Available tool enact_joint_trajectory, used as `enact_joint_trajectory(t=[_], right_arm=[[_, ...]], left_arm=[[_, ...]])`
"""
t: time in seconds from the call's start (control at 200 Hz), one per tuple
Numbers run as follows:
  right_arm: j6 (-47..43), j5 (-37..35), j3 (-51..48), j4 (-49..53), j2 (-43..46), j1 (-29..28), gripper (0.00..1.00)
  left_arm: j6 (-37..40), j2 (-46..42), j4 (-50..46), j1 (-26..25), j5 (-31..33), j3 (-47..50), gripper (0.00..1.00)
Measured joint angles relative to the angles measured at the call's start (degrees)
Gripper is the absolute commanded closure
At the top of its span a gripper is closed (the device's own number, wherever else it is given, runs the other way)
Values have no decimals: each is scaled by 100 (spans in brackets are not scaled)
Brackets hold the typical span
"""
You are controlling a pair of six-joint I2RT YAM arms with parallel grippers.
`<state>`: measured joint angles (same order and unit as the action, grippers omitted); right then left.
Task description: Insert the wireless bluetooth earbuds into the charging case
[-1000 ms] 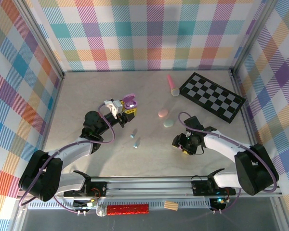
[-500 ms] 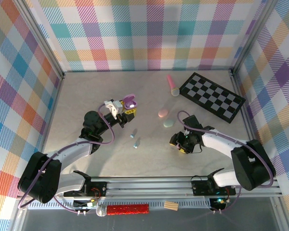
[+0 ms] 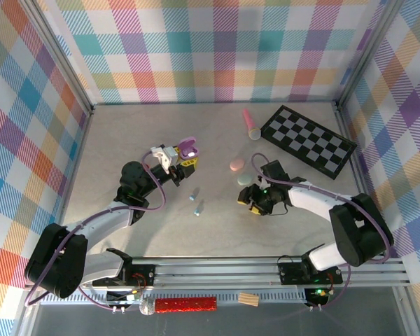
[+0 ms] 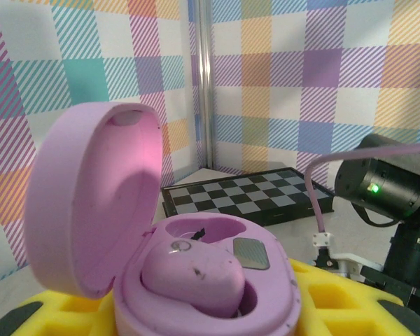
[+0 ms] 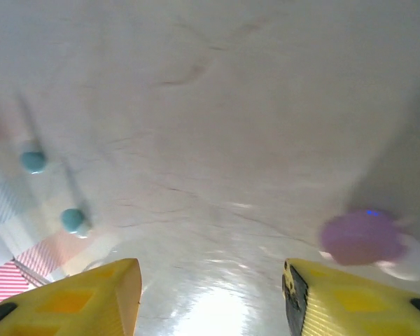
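My left hand (image 3: 185, 159) is clamped on the open purple case (image 3: 188, 146), held up left of centre. My right hand (image 3: 247, 203) is low over the worktop (image 3: 126, 140) right of centre, with fingers apart and nothing gripped. Partway done, I judge: one seated bud (image 4: 196, 274) fills the case's near slot and the far slot looks unfilled. Two small blue-and-white pieces (image 3: 194, 197) lie loose on the worktop between the hands. The left wrist view shows the case interior, which is too small to read from the top. The right wrist view shows a purple blob (image 5: 360, 236) just beside my right finger, likely a bud but too blurred to be sure.
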<state>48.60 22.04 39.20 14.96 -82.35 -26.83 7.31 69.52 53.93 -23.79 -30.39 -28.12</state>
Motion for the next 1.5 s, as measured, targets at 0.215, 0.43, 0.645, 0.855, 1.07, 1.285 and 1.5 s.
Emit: enact_joint_trajectory(t=[0.215, 0.43, 0.645, 0.855, 1.07, 1.285, 1.5], right_arm=[[-378, -232, 116, 153, 345, -17, 40], [-911, -527, 190, 404, 597, 175, 38], [-1318, -463, 160, 299, 614, 765, 38], [-1624, 83, -15, -125, 398, 1263, 39], [-1740, 481, -17, -190, -208, 1263, 38], [-1738, 678, -256, -153, -269, 1226, 38], [-1733, 723, -380, -107, -234, 1073, 39]], left_arm=[[22, -52, -9, 0, 0, 0, 59], [70, -70, -42, 26, -17, 0, 59], [87, -166, -136, 31, -48, 0, 59], [87, -243, -184, 17, -83, 0, 59], [87, -334, -297, -48, -131, 0, 59], [92, -337, -304, -50, -129, 0, 59], [111, -337, -306, -50, -131, 0, 59]])
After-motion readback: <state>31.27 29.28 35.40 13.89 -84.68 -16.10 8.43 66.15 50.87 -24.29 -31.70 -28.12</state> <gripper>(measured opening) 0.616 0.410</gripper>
